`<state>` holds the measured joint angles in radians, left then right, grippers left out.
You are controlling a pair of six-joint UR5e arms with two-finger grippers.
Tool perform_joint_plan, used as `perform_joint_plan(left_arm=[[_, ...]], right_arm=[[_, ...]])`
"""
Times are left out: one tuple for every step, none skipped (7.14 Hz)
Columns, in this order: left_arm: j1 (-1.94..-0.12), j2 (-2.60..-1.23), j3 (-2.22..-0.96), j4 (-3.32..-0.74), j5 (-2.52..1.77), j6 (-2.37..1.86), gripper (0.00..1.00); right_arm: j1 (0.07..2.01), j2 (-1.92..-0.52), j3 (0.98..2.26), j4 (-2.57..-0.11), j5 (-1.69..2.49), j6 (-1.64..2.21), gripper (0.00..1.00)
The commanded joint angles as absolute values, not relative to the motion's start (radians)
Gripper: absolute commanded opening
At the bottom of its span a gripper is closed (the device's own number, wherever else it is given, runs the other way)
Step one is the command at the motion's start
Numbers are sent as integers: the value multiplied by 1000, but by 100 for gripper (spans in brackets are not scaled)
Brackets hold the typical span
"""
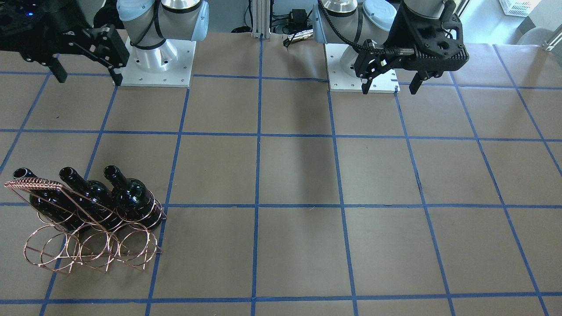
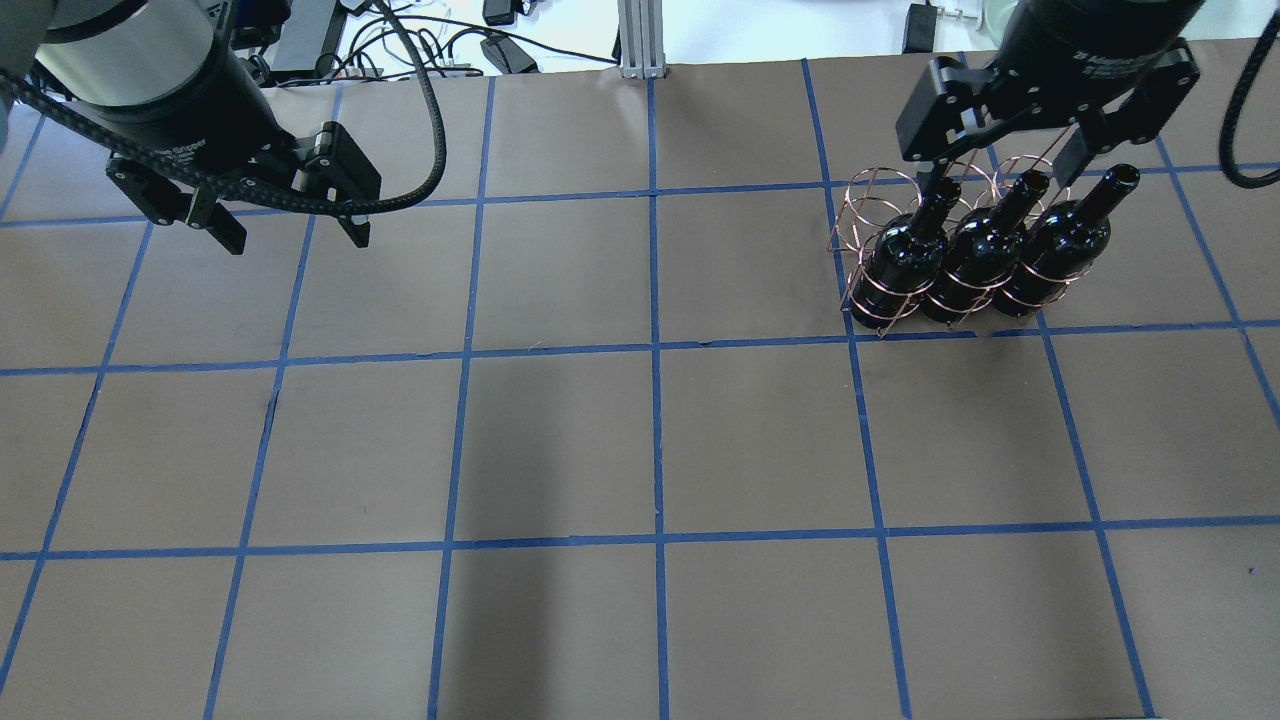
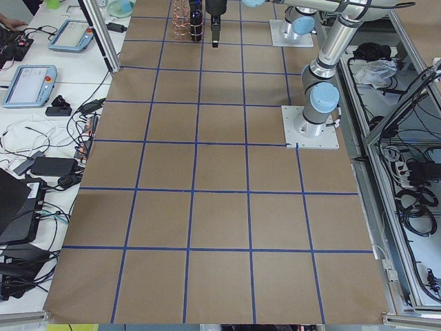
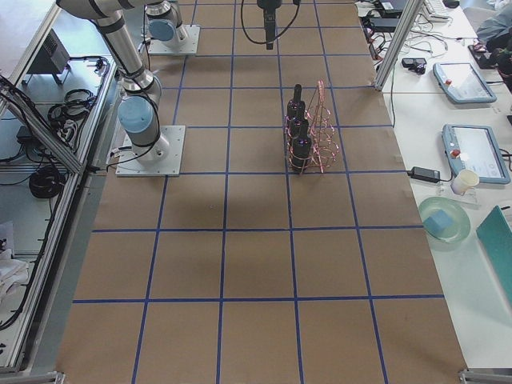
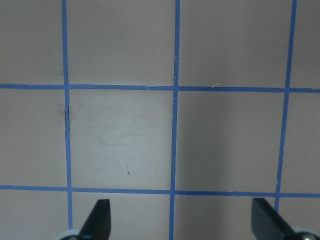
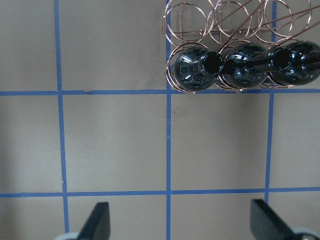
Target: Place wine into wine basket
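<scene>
Three glossy near-black wine bottles (image 2: 898,262) (image 2: 975,258) (image 2: 1065,240) stand upright, side by side, in the copper wire wine basket (image 2: 868,200) at the far right of the table. They fill the row of rings nearer the robot; the farther row is empty. From above they show in the right wrist view (image 6: 192,67), inside the basket (image 6: 195,22). My right gripper (image 2: 1000,172) is open and empty, raised above the basket, apart from the bottles. My left gripper (image 2: 298,240) is open and empty, high over bare table at the far left.
The brown table surface (image 2: 650,440) carries a grid of blue tape lines. The two arm bases (image 1: 158,66) (image 1: 364,74) stand at the robot's edge. Tablets, cables and a cup (image 4: 464,182) lie on the side bench beyond the table.
</scene>
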<state>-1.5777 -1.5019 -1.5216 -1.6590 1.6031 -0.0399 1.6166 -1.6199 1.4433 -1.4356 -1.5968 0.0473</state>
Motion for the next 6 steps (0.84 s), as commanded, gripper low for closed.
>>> perform_joint_plan(left_arm=[[-1575,-1502,-1520,-1658,1611,-37,100],[-1577,-1502,-1522,-1658,1611,-34,100],[-1575,-1502,-1520,-1658,1609,-34,100],[-1577,-1502,-1520,-1658,1611,-34,100],[-1577,-1502,-1520,-1658,1611,-34,100],[-1578,-1502,-1522,-1658,1609,-31,100]], right_arm=[[1626,-1615,1447,-1457,-1588,60,100],[1626,-1615,1451,-1466,-1586,61,100],[1626,-1617,1474,-1504,-1586,61,100],[1626,-1618,1482,-1515,-1586,61,100],[1625,-1618,1482,-1516,-1586,60,100],[1624,-1620,1480,-1516,-1586,60,100]])
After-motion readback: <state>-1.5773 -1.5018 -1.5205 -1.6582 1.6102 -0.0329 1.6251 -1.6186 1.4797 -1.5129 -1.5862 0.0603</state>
